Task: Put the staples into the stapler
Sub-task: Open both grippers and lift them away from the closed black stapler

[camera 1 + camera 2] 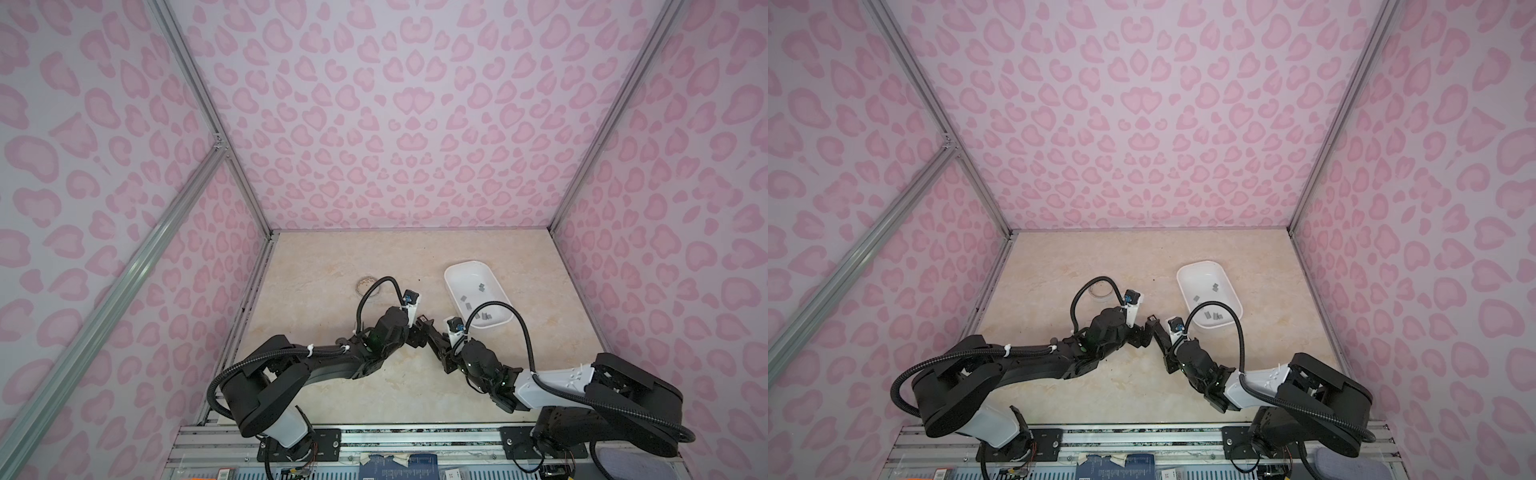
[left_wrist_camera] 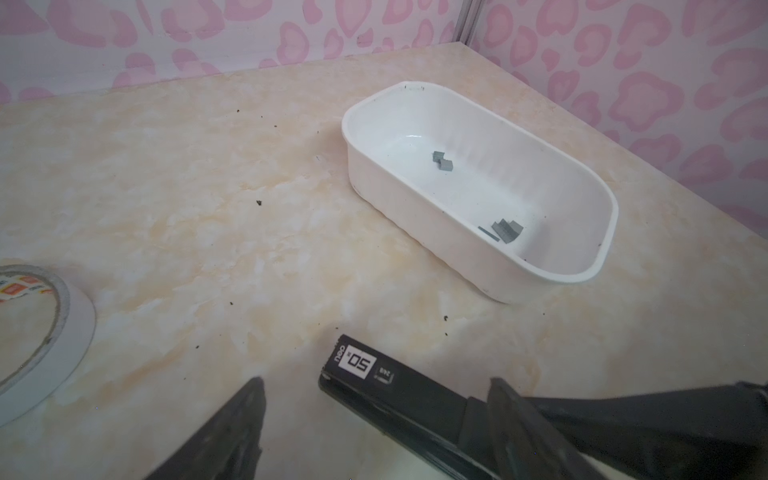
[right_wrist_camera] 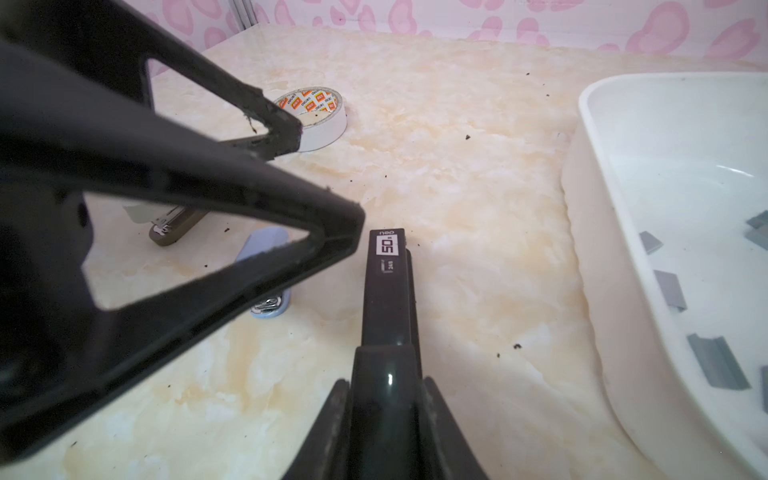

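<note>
Right gripper (image 3: 384,384) pinched the black stapler (image 3: 384,291) in its jaws; left gripper (image 3: 324,178), jaws spread, likely had to open it next.

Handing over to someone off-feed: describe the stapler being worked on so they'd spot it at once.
Find the white tray of grey staples on the right half of the table. Just left of it, the right gripper clamps the black stapler. Unlike the brown stapler and light blue stapler lying nearby, it bears a white "50" label at its tip.
</note>
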You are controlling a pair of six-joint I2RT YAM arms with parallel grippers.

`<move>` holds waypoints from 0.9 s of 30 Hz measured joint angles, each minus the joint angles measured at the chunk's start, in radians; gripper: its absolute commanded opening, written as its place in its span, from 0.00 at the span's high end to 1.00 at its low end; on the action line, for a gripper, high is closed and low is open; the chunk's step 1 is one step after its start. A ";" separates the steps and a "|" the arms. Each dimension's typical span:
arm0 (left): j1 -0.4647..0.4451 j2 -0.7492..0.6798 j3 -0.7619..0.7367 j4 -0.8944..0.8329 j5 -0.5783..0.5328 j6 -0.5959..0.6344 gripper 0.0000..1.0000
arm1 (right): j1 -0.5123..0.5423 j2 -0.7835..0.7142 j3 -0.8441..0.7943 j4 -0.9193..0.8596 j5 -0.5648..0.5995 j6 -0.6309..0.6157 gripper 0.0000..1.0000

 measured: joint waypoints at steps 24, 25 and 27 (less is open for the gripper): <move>0.199 -0.484 -0.014 -0.213 -0.638 0.046 0.04 | -0.555 -0.251 0.413 -0.510 0.307 -0.012 0.03; 0.251 -0.472 -0.006 -0.223 -0.659 0.047 0.04 | -0.611 -0.206 0.401 -0.482 0.324 -0.055 0.03; 0.372 -0.466 -0.033 -0.230 -0.690 0.045 0.04 | -0.730 -0.119 0.378 -0.447 0.347 -0.113 0.03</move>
